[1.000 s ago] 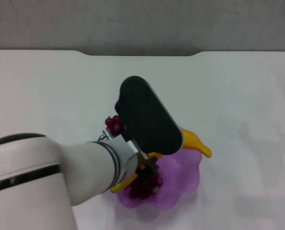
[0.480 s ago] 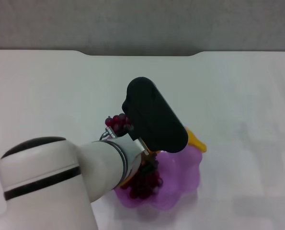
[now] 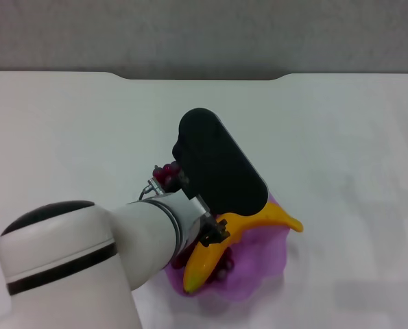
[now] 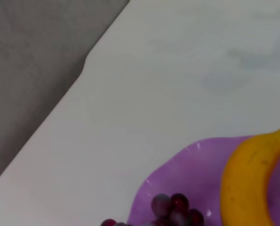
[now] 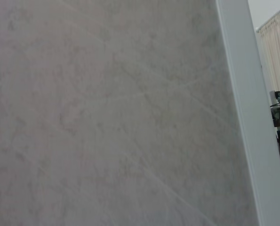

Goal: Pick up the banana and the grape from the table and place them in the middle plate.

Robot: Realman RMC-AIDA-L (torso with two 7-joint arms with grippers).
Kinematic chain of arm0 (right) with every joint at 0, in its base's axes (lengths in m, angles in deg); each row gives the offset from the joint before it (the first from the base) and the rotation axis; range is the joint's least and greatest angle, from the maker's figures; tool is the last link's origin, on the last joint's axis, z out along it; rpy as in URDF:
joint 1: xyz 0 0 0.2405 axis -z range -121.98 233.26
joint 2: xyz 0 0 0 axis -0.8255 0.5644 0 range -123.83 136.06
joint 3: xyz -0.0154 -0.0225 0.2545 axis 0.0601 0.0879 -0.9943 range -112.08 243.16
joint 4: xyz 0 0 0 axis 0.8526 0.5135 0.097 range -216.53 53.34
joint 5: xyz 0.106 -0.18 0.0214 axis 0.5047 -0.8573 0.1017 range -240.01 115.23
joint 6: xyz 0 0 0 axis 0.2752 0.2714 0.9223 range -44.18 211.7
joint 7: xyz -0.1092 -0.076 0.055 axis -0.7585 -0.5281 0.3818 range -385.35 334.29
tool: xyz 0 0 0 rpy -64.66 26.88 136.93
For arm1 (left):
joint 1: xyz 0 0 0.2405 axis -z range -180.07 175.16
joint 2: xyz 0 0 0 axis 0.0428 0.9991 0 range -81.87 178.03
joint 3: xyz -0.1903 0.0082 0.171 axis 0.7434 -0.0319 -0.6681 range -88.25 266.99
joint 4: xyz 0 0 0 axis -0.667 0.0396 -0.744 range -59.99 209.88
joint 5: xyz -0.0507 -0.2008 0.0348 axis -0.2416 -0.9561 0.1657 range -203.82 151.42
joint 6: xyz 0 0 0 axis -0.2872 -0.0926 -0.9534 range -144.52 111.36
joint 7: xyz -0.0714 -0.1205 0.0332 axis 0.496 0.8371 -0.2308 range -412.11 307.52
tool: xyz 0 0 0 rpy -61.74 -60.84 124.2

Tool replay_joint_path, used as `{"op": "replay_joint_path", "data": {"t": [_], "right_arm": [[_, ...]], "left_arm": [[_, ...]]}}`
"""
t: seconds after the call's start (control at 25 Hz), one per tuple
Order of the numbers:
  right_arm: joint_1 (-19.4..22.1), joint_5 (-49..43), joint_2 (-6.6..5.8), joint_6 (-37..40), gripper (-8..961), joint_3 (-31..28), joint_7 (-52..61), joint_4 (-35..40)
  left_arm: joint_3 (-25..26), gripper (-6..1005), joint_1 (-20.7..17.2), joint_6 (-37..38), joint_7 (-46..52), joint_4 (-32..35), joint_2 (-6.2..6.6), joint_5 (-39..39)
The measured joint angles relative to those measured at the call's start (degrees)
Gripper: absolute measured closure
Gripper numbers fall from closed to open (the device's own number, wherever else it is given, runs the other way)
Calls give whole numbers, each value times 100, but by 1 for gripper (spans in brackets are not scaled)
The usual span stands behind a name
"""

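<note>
The yellow-orange banana (image 3: 221,250) lies across the purple middle plate (image 3: 265,257) near the front of the white table (image 3: 341,137), one end sticking out past the rim. Dark red grapes (image 3: 222,271) show under the banana, and more of the grape bunch (image 3: 166,174) shows behind my left wrist. My left gripper (image 3: 212,233) hangs right over the banana, mostly hidden by its black wrist housing. The left wrist view shows the banana (image 4: 248,188), grapes (image 4: 173,209) and plate (image 4: 196,165) close below. My right gripper is out of view.
The table's back edge (image 3: 204,75) runs along a grey wall. The right wrist view shows a grey marbled surface with a white edge, and a curtain and some equipment beyond it. Bare white tabletop (image 4: 177,70) surrounds the plate.
The banana has come down onto the grapes and now lies mostly in view across the plate. My left arm shifted slightly forward and to the right over the plate.
</note>
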Motion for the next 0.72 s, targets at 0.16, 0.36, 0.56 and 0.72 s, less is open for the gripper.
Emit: {"op": "replay_joint_path", "data": {"t": [0.16,0.36,0.56,0.72], "right_arm": [[6,0,0,-1,74,0,0,0],[0,0,0,0,74,0,0,0],[0,0,0,4,73,0,0,-7],[-7,-1,0,7,73,0,0,-9]], "left_arm": [[95,111,-200,-103,13,-248,23,238],[619,112,-539,-504,22,-507,63,428],[1451,113,-966,-1012,15,-828,85,414],[2164,114,-1293,-1723,13,-849,70,432]]}}
